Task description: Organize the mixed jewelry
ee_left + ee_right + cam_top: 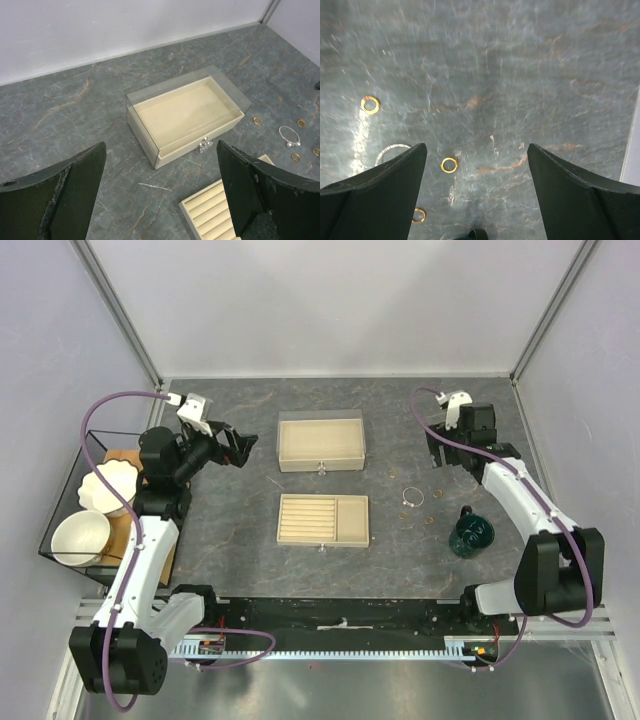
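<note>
Mixed jewelry [411, 497] lies loose on the grey stone-patterned table [230, 530], under and just ahead of the right gripper [476, 147].

Right gripper: fingers spread wide, nothing between them, hanging above the tabletop, touching no piece. Its wrist view is blurred.
- One gold ring [449, 165] sits just inside the gap, beside the finger on the view's left.
- Second gold ring [370, 104] lies farther out, past that same finger.
- Third ring [419, 215] is half hidden at that finger's edge.
- Silver wire hoop [390, 149] is mostly covered by the same finger; only an arc shows.

Left gripper [160, 145]: fingers wide apart, empty, raised off the table, well apart from the jewelry.
- Straight ahead of it sits the beige box [185, 112] with a clear top and a small silver fitting on its front.
- Nearer, partly behind the finger on the view's right, is a corner of the slotted tray [210, 210].
- Jewelry shows beyond that finger, pieces apart from one another.

Dark green glass vessel [471, 534] stands near the right gripper, on the arm-base side. The jewelry lies between it and the slotted tray.
</note>
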